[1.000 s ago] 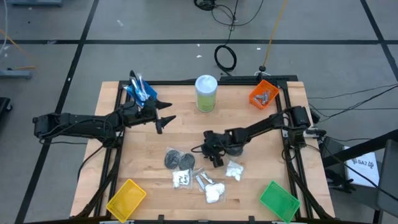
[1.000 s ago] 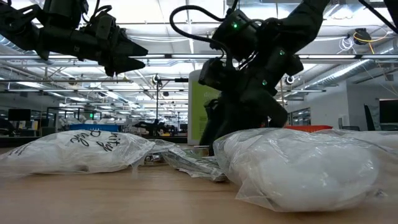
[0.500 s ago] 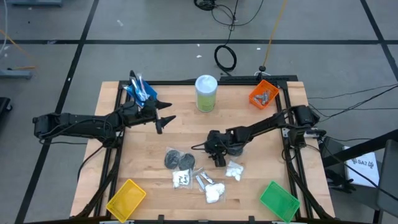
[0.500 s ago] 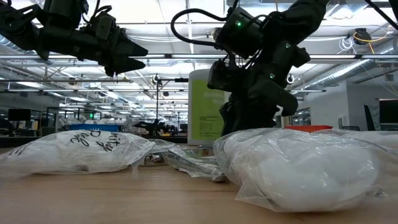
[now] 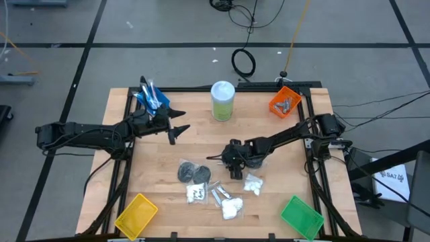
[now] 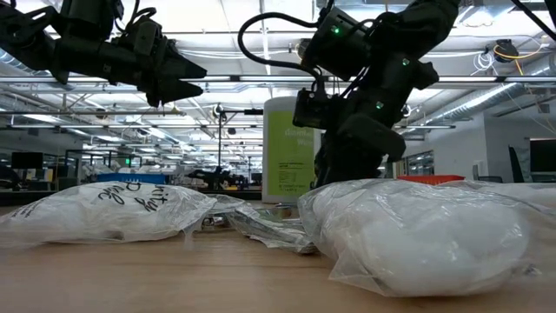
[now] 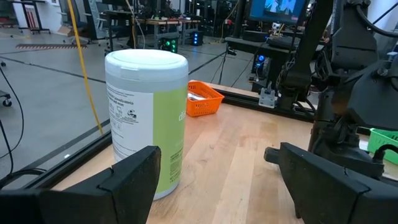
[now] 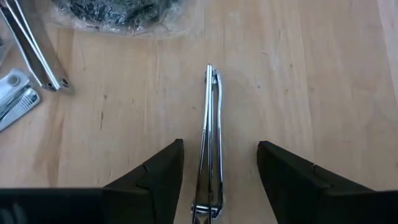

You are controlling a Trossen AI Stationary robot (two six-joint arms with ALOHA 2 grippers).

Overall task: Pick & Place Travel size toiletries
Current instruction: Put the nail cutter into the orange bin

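The right gripper (image 8: 217,180) is held open over a nail clipper (image 8: 210,143) lying on the table (image 8: 323,74); it should be lowered straight, fingers (image 8: 152,177) astride, then closed. The left gripper (image 5: 180,128), open, waits near the canister (image 5: 222,101).

The right gripper (image 5: 234,170) points down low over mid-table, fingers (image 8: 155,174) spread apart, while the left gripper (image 5: 180,128) hangs raised at the table's left, fingers (image 7: 134,177) parted.

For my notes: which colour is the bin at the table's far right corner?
Orange bin, clearest in the high view.
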